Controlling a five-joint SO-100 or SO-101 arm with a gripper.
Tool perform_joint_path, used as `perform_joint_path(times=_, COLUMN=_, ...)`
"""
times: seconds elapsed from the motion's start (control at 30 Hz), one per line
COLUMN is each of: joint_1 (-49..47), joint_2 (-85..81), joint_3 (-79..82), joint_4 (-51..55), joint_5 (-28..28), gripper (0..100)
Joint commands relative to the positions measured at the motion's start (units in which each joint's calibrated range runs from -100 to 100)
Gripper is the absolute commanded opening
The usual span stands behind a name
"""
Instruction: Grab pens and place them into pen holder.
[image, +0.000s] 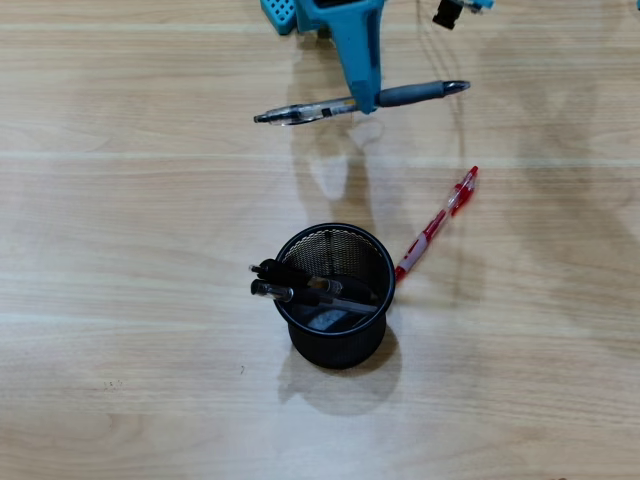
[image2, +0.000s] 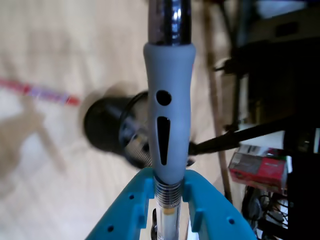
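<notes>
My blue gripper (image: 366, 103) is shut on a pen with a grey rubber grip (image: 405, 95) and clear barrel, held crosswise above the table at the top. In the wrist view the gripper (image2: 168, 192) clamps that pen (image2: 168, 120) between both blue jaws. The black mesh pen holder (image: 360, 335) stands below centre of the overhead view with several black pens (image: 300, 290) leaning in it; it shows blurred in the wrist view (image2: 107, 130). A red pen (image: 437, 222) lies on the table to the right of the holder in the overhead view, to its left in the wrist view (image2: 42, 92).
Light wooden table (image: 130, 250). The arm's blue base parts (image: 285, 12) are at the top edge. In the wrist view, a red box (image2: 257, 167), cables and dark furniture lie beyond the table edge on the right.
</notes>
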Motion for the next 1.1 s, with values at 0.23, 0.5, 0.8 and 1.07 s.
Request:
perform_joint_path(times=0.23, joint_1=-1.47, joint_2=-3.10, joint_3=-1.76, joint_4=-14.35, joint_5=-16.40, gripper=2)
perform_joint_path(times=0.5, joint_1=0.71, joint_2=-2.59, joint_3=9.86, joint_4=-34.41, joint_5=-25.90, gripper=2)
perform_joint_path(times=0.8, joint_1=3.71, joint_2=2.28, joint_3=29.06, joint_4=-78.06, joint_5=-29.76, gripper=2)
perform_joint_path(times=1.07, joint_1=6.16, joint_2=9.92, joint_3=31.67, joint_4=-87.71, joint_5=-33.82, gripper=2)
